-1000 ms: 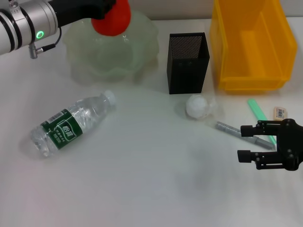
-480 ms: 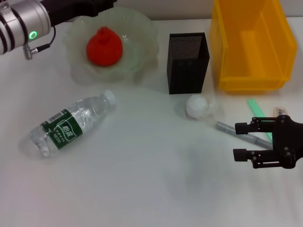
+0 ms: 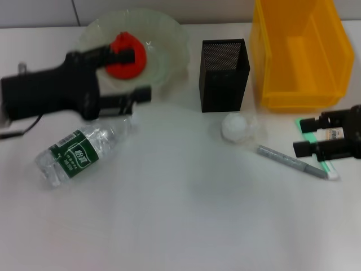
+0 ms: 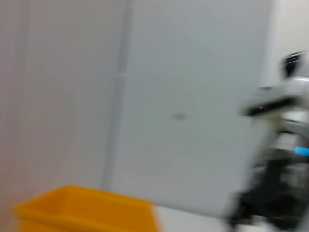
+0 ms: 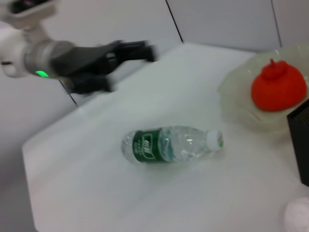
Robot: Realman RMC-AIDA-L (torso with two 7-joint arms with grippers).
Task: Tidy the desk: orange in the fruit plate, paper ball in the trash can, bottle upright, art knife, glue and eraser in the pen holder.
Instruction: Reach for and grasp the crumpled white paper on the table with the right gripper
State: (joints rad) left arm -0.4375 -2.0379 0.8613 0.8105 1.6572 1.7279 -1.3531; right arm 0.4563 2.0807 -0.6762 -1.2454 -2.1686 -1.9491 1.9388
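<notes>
The orange [image 3: 125,55] sat in the plate [image 3: 169,45]; the bottle [image 3: 84,147] lay flat at eight o'clock, paper ball [image 3: 236,126] unbinned, both the left gripper [image 3: 135,75] and the right gripper [image 3: 304,135] spread empty.

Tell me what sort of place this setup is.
Probably a staged desk-tidying station in a lab or office: a plain white table against pale wall panels, holding desk items such as a black mesh pen holder and a yellow trash can, worked by two robot arms.

Orange [image 3: 126,56] in fruit plate [image 3: 163,42], back left. Pen holder [image 3: 224,73] centre, trash can [image 3: 299,53] to its right. Bottle [image 3: 84,147] lying front left.
</notes>
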